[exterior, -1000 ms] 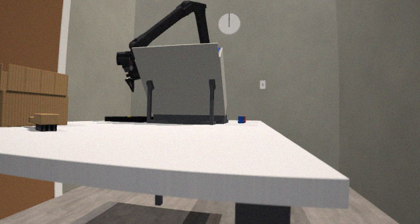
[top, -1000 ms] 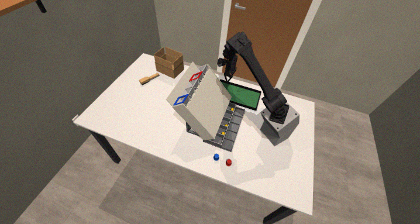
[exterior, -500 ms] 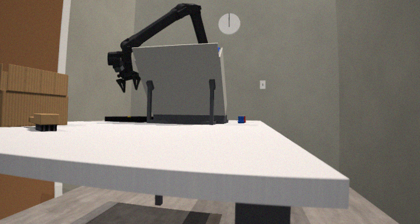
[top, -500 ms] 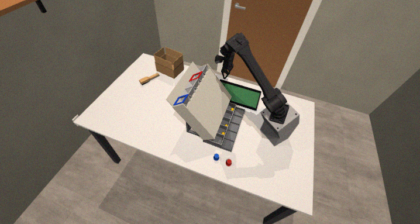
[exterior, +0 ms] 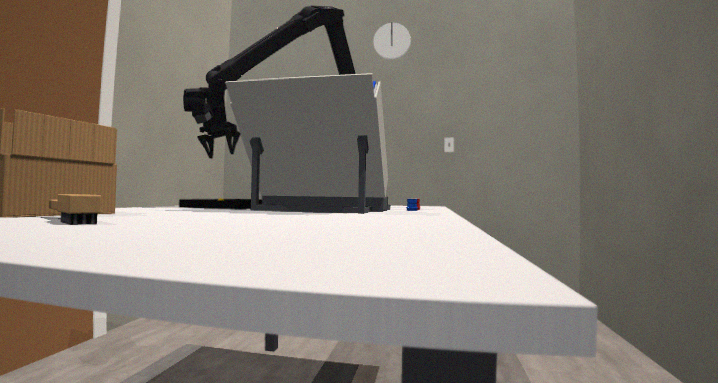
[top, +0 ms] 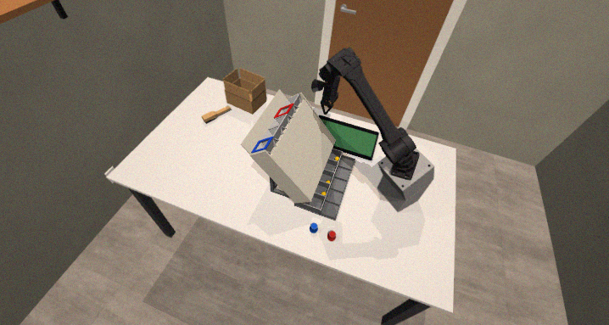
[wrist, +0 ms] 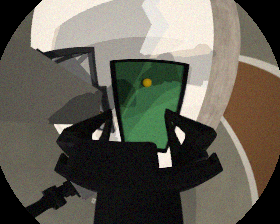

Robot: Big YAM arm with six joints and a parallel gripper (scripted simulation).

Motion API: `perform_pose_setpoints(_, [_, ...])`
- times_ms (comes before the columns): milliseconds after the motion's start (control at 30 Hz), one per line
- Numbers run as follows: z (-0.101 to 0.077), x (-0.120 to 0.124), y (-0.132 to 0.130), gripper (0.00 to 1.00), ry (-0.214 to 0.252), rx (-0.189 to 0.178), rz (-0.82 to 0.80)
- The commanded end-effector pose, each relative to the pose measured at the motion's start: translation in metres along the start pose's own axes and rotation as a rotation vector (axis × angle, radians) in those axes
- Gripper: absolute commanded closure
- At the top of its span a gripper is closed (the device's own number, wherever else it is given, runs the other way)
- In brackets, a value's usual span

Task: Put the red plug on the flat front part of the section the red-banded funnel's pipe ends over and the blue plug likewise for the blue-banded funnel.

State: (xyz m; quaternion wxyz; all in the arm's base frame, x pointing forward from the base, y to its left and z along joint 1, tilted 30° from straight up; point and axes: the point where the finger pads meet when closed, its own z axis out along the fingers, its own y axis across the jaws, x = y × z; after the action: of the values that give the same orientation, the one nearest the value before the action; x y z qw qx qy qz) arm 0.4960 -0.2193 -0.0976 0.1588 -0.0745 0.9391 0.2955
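My gripper [top: 326,109] [exterior: 219,147] [wrist: 138,112] is open and empty. It hangs above the green marble tray [top: 351,137] [wrist: 149,106], beside the upper end of the tilted grey cover [top: 299,148] [exterior: 308,139]. One yellow marble [wrist: 145,82] lies in the green tray. The red-banded funnel [top: 283,110] and the blue-banded funnel [top: 261,144] sit on top of the box. Below the cover lies the dark sectioned tray [top: 340,195], with yellow marbles [top: 337,158] [top: 327,182] [top: 323,193] in three sections. The blue plug [top: 314,226] [exterior: 410,204] and the red plug [top: 332,235] [exterior: 417,204] stand on the table in front of it.
A cardboard box [top: 244,88] [exterior: 55,159] and a wooden brush [top: 215,114] [exterior: 76,207] are at the far left of the white table [top: 191,165]. The arm's grey base [top: 404,182] stands right of the trays.
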Motion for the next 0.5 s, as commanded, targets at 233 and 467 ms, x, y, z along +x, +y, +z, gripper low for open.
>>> perform_pose_setpoints(233, [0.0090, -0.0042, -0.0001, 0.20, 0.015, -0.024, -0.009])
perform_pose_setpoints(467, [0.0089, -0.0042, -0.0002, 0.20, 0.016, -0.025, -0.010])
